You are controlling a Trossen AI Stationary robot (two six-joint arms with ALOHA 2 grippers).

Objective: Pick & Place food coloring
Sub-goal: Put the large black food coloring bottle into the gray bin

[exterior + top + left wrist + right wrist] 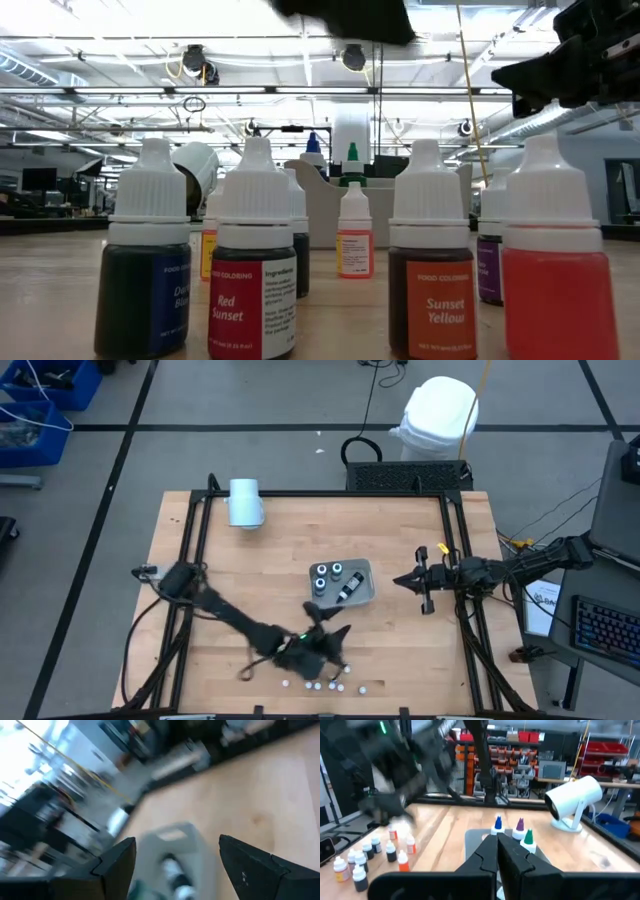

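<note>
Spread wide near table's (400,650) front edge: left gripper (335,632), between tray (362,592) and loose bottles (318,685); right gripper (402,580) shut, parked beside tray.

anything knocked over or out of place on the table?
One food coloring bottle lies on its side in the grey tray, beside three upright ones. The loose bottles at the near edge stand upright. No spill visible.

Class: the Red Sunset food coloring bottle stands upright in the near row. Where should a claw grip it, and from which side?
Grip the Red Sunset bottle by its white ribbed cap, coming straight down from above. It stands upright, and neighbouring bottles crowd both sides of its body.
</note>
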